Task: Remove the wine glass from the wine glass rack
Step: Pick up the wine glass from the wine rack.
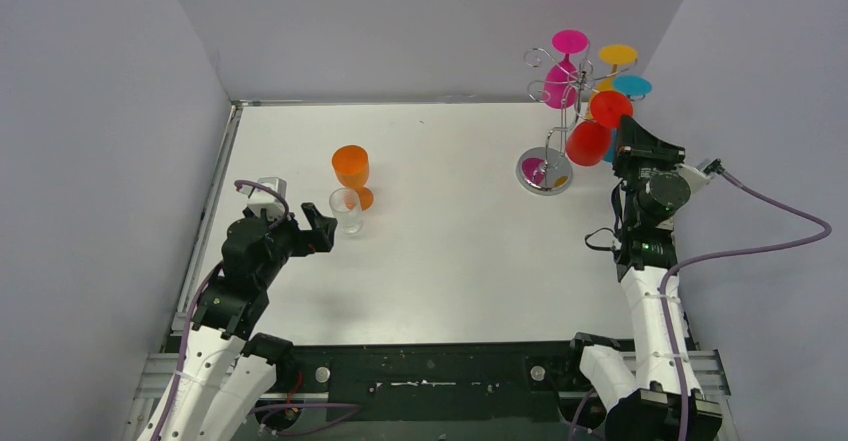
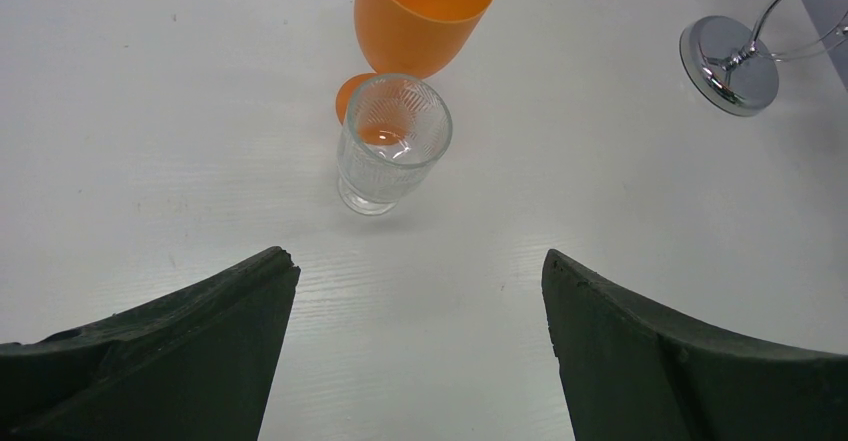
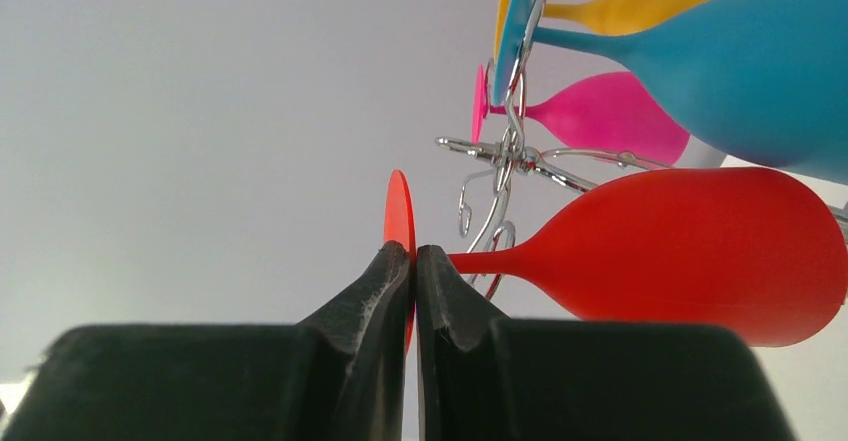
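One red wine glass [image 3: 700,256], foot tight within right tool [image 3: 414,253]

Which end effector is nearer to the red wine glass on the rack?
Right. The right end effector is shut on the foot of the red wine glass at the rack; the left end effector hangs open across the table, by the clear glass and orange goblet.

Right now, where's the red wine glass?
Top view, far right: the red wine glass is at the rack beside the blue glass, foot pinched in the right hand.
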`<state>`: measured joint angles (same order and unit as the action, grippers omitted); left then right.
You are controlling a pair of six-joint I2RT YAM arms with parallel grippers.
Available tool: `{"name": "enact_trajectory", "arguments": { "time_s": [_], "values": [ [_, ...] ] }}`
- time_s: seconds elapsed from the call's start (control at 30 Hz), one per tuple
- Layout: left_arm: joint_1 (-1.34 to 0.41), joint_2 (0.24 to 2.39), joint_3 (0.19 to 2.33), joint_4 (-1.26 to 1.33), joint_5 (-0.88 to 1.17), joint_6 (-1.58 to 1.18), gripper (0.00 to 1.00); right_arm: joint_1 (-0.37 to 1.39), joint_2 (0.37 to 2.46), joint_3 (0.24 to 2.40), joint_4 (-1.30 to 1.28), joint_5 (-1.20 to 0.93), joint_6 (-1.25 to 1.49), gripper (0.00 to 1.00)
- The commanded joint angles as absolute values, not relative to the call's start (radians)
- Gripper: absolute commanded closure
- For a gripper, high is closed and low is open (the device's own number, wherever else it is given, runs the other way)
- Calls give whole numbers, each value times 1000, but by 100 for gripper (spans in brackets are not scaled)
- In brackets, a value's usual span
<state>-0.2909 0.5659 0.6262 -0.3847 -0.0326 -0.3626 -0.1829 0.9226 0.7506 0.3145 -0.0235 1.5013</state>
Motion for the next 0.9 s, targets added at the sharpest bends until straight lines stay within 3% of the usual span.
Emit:
{"name": "enact_trajectory", "arguments": {
  "time_s": [0.0, 0.63, 0.87],
  "values": [
    [-284, 568, 635, -335, -5, -363, 9, -179, 853, 807, 226, -50, 1420, 100],
    [-285, 580, 626, -292, 94, -352, 9, -199, 751, 769, 150, -357, 1292, 100],
    [-285, 557, 610, -236, 244, -356, 9, -198, 704, 702, 156, -565, 1171, 100]
  ]
}}
